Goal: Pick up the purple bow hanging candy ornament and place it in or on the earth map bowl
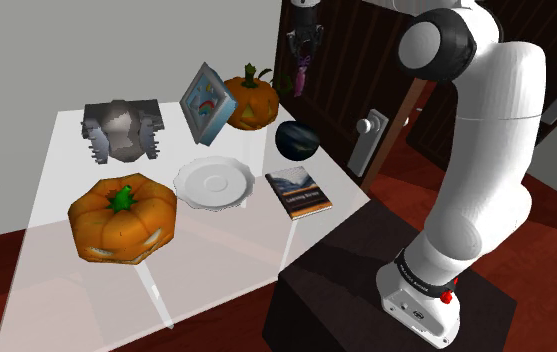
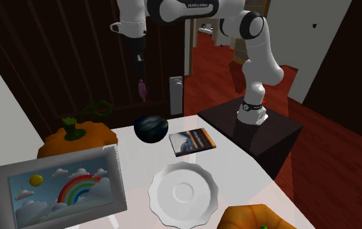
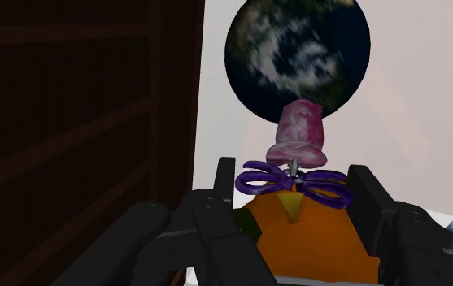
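Clamped shut, the gripper (image 1: pixel 303 52) holds the purple bow hanging candy ornament (image 1: pixel 300 80) in the air, well above the tabletop (image 1: pixel 56 250). In the wrist view the purple loops sit clasped between the two black fingers (image 3: pixel 226 183), and the pink candy points toward the earth map bowl (image 3: pixel 298 57) beyond it. The bowl stands on the tabletop below the ornament, apart from it, and shows a dark globe surface with pale cloud patches. Its inside cannot be made out. A book (image 1: pixel 298 191) lies just beside the bowl and a white scalloped plate (image 1: pixel 214 183) lies near it. A stalked orange pumpkin (image 1: pixel 251 98) sits behind the bowl, with a framed rainbow picture (image 1: pixel 206 103) leaning next to it. Well away from the bowl are a grey object (image 1: pixel 121 130) and a larger carved pumpkin (image 1: pixel 123 216).
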`<action>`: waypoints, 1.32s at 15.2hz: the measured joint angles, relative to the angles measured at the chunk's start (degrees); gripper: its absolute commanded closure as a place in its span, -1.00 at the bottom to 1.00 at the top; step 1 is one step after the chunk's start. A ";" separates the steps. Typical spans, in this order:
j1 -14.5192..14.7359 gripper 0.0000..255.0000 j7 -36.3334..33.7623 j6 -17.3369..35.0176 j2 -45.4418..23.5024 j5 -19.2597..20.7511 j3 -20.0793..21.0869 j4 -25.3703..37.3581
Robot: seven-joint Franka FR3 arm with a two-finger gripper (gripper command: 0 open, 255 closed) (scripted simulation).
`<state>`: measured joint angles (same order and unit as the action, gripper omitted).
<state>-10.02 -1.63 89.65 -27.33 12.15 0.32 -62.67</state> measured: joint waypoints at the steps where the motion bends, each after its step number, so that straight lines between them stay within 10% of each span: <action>1: -0.12 1.00 0.36 -0.69 -1.90 -0.02 -0.09 2.61; 20: -0.68 1.00 -2.22 13.55 -1.06 0.34 -0.05 -12.68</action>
<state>-10.70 -3.85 103.21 -28.39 12.49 0.27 -75.35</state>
